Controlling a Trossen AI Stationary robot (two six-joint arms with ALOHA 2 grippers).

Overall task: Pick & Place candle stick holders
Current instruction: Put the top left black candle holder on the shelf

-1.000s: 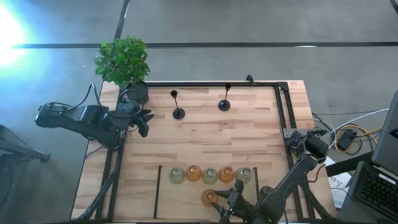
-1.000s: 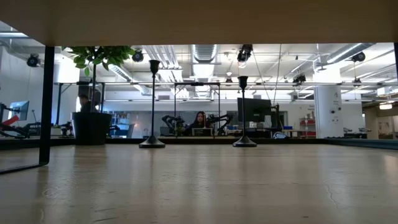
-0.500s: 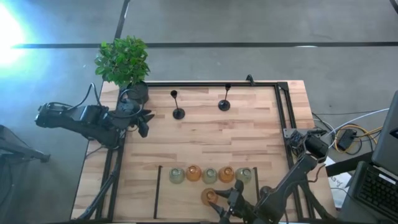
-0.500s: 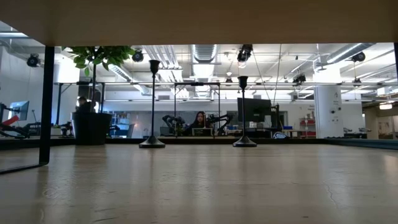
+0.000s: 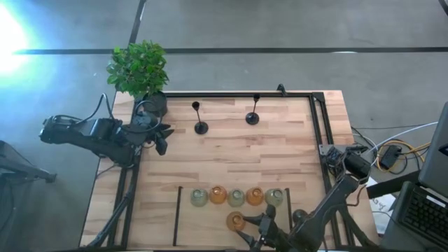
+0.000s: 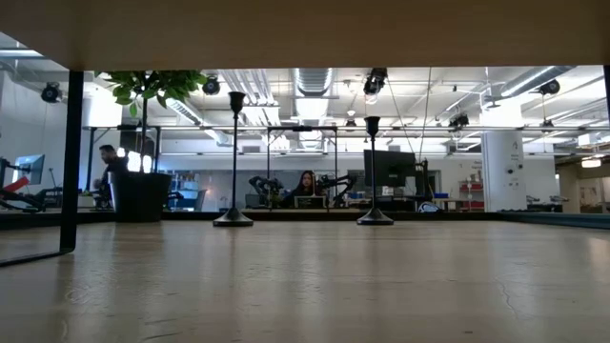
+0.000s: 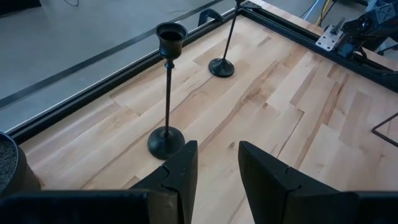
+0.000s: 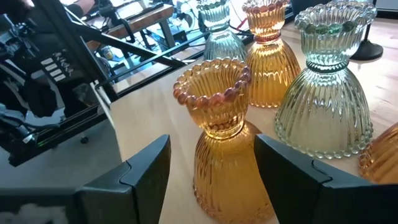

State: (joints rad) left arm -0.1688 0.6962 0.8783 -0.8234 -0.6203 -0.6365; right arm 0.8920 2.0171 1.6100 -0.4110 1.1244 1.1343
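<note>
A single amber glass holder (image 5: 235, 221) stands upright near the table's near edge. It stands in the middle of the right wrist view (image 8: 224, 155). My right gripper (image 5: 255, 228) is open just to its right, one finger on either side of the holder (image 8: 211, 158). I see no touch. Several amber and pale green holders (image 5: 236, 197) stand in a row behind it. Two black thin-stemmed holders (image 5: 201, 127) (image 5: 253, 118) stand on their round bases at the far side. My left gripper (image 5: 162, 137) is open and empty at the table's far left, facing the nearer black holder (image 7: 166, 140).
A black pot with a leafy plant (image 5: 143, 73) stands at the far left corner. A dark metal frame (image 5: 318, 133) runs along the far and right sides. Thin dark bars (image 5: 177, 213) flank the row of holders. Bare wood (image 5: 238, 157) lies mid-table. A person (image 6: 107, 167) walks in the room behind.
My right gripper has opened a little wider by the single amber holder, which stays upright in place.
</note>
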